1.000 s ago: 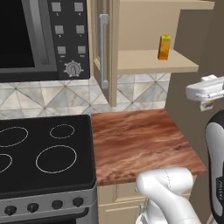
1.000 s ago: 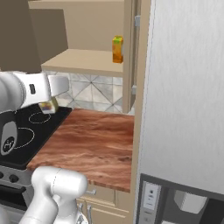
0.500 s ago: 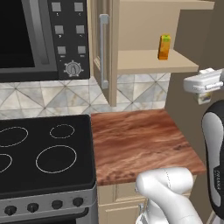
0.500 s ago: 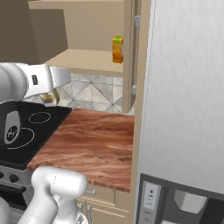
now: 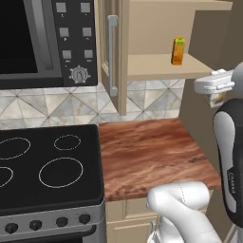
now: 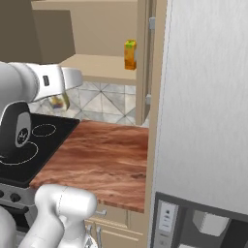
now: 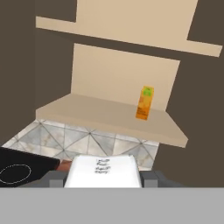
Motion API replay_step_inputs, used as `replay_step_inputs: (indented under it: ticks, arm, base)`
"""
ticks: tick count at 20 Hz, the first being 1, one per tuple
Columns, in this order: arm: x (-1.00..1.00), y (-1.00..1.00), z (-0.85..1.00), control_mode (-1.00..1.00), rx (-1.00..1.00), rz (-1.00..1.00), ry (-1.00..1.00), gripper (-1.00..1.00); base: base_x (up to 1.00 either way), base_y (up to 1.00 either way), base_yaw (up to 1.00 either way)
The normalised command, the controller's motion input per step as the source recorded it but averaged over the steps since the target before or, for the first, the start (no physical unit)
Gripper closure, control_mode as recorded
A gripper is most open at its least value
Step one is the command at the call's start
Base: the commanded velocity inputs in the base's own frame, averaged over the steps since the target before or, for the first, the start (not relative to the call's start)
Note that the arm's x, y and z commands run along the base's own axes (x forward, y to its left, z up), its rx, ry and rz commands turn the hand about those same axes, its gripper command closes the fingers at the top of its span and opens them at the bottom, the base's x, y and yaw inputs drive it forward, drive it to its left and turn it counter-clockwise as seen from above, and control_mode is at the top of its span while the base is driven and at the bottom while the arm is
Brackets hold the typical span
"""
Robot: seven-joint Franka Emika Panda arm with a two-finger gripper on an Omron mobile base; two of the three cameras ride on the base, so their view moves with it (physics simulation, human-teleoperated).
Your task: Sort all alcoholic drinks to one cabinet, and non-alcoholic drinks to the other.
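Hand view, with both base views. Over the last second you raised the arm: in the right base view the forearm climbed from hob level to just under the shelf, and in the left base view the claw crept up and in toward the cabinet. The base cameras did not move. By this reading the carry was well advanced and the lift nearly finished, with the placing not yet done.

The claw stood at a middling width, closed on the white carton, which sat between the two tips with its printed top facing the camera. In the left base view the same carton hung under the hand, off the right edge of the worktop and below the shelf. In the right base view it hung clear above the worktop's left edge.

The orange carton stood upright toward the right end of the shelf, ahead of the claw, higher, and a little to its right, well apart. The shelf's left and middle parts lay bare. You would likely need a little more height before pushing forward, or the carton's base could catch the shelf's front edge.
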Motion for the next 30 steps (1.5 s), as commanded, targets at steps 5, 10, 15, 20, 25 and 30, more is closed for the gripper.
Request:
replay_step_inputs:
  ticks: [5,10,15,20,25,30]
  arm:
    - [0.21,0.0,0.01,-1.0,0.0,0.01,-0.02,1.0]
    - [0.19,0.0,0.04,-1.0,0.0,0.01,-0.01,1.0]
    - [0.2,0.0,0.03,-1.0,0.0,0.01,-0.01,1.0]
    - [0.18,0.0,0.05,-1.0,0.0,0.0,-0.01,1.0]
    - [0.16,0.0,0.06,-1.0,0.0,0.01,-0.02,1.0]
    - [0.2,0.0,0.05,-1.0,0.0,0.0,-0.01,1.0]
  base:
    - [0.0,0.0,0.0]
    - [0.0,0.0,0.0]
    - [0.0,0.0,0.0]
    - [0.0,0.0,0.0]
    - [0.0,0.0,0.0]
    - [0.0,0.0,0.0]
